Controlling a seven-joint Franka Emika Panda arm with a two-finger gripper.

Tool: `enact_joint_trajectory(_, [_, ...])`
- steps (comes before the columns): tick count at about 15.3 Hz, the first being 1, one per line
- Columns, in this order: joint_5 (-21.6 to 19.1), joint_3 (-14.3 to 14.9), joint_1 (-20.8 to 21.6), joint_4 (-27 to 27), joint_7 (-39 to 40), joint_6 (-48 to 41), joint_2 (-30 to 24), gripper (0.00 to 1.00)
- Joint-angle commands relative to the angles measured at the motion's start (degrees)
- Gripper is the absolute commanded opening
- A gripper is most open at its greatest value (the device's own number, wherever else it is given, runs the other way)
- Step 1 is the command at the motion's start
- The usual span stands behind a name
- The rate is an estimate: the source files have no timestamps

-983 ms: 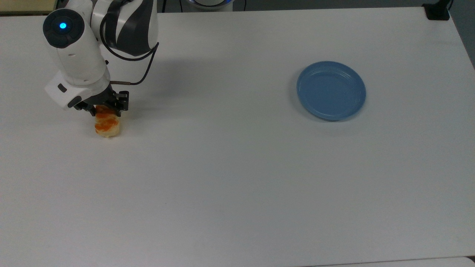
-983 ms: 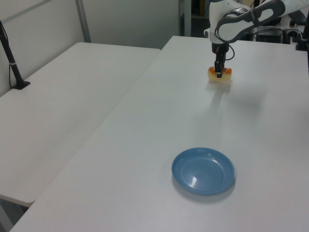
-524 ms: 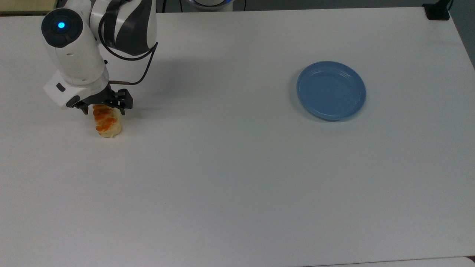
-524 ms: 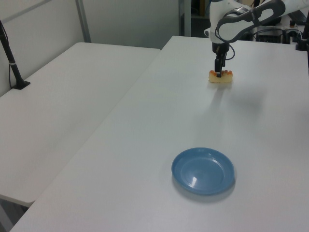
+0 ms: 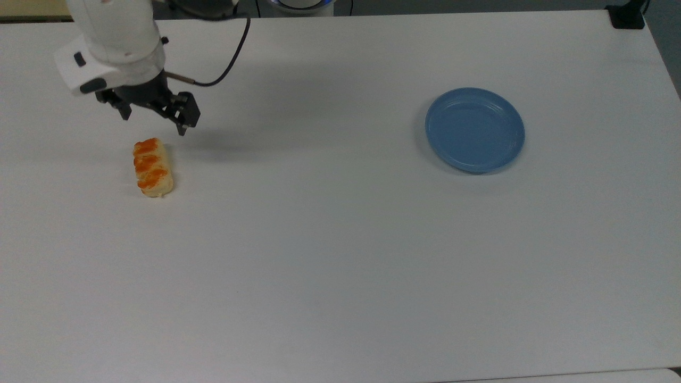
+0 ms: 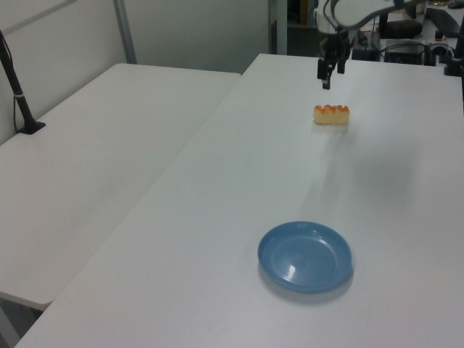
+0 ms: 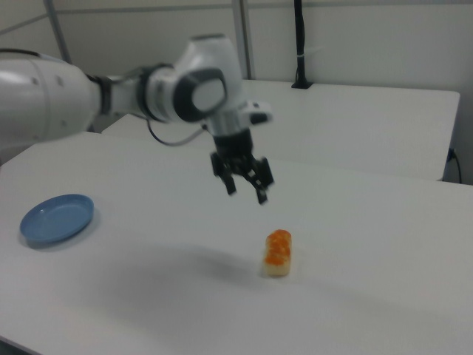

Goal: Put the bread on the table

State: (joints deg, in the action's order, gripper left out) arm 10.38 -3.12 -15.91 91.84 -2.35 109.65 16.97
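Bread (image 5: 152, 168) lies on the white table (image 5: 340, 255); the gripper (image 5: 154, 118) hangs above it, fingers spread wide, holding nothing.

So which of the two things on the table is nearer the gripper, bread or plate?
The bread. It lies just below the open gripper at the top view's left; the blue plate sits empty, far off toward the top view's right.

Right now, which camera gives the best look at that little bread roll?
The top view: the bread lies there full length, all three orange bumps clear. The right view shows it end-on; the left view shows its long side, far off.
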Motion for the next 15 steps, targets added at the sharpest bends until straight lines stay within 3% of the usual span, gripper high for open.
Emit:
enact_joint_trajectory(1, [-6.8,1.1,3.3,1.7,-3.9,-6.8,-8.3,1.00])
enact_joint_trajectory(5, [-8.7,2.7,7.0,1.6,-4.0,-14.6,-14.5,1.00])
enact_joint_trajectory(10, [-12.0,9.4,15.1,2.3,-2.7,-17.4,-21.1,1.00])
enact_joint_trajectory(15, [-12.0,9.6,17.1,2.3,2.7,-14.1,-20.1,1.00])
